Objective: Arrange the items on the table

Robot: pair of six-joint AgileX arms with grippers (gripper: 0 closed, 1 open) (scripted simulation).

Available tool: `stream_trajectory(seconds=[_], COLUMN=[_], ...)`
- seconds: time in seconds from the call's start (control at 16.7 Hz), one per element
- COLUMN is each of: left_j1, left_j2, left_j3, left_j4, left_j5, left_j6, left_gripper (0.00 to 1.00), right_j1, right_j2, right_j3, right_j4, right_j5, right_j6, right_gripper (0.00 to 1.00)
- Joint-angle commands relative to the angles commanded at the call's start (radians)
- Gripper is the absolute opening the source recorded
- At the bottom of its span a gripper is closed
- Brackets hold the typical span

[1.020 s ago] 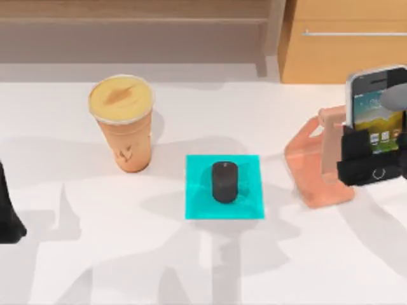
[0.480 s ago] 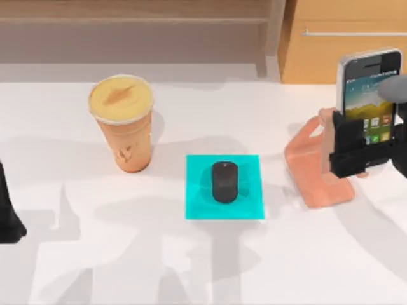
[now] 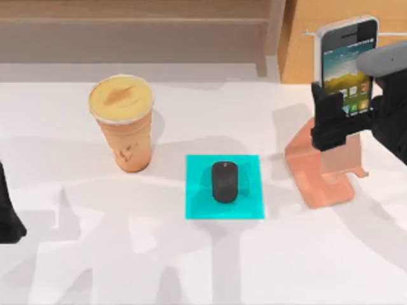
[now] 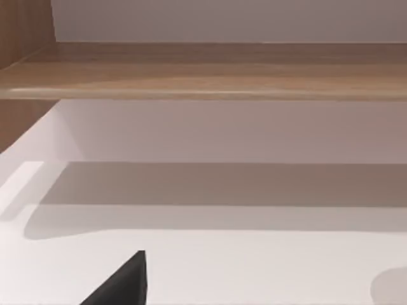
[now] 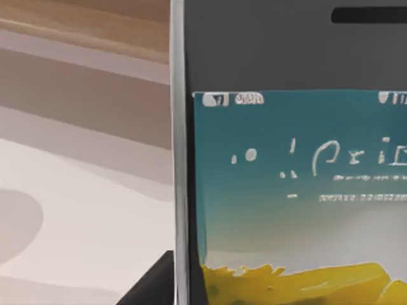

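Silver-framed, the smartphone (image 3: 346,60) now rides upright in the right gripper (image 3: 340,117), whose fingers are clamped on its lower edge at the far right of the surface (image 3: 127,254). Over the last second it has risen and drifted left and farther back, from low beside the salmon-pink stand (image 3: 323,171) to a spot above the stand's upright. I judge this as the carry toward seating the phone in that stand, with the lowering not yet done. The right wrist view looks straight at the screen (image 5: 299,190). The black mouse (image 3: 224,182) has not moved from the cyan mat (image 3: 197,206) at centre, and the cup (image 3: 124,124) stands as before on the left. The left arm (image 3: 7,210) stays parked at the near left edge.
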Motion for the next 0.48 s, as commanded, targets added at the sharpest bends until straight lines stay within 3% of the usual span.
stream_trajectory(seconds=[0.48], left_j1=[0.000], left_j2=[0.000], left_j3=[0.000], left_j4=[0.000], left_j5=[0.000], left_j6=[0.000], left_gripper=[1.00], right_j1=[-0.046], right_j2=[0.118], right_j3=[-0.049], right_j4=[0.019], right_j5=[0.044], right_j6=[0.085], right_gripper=[0.00])
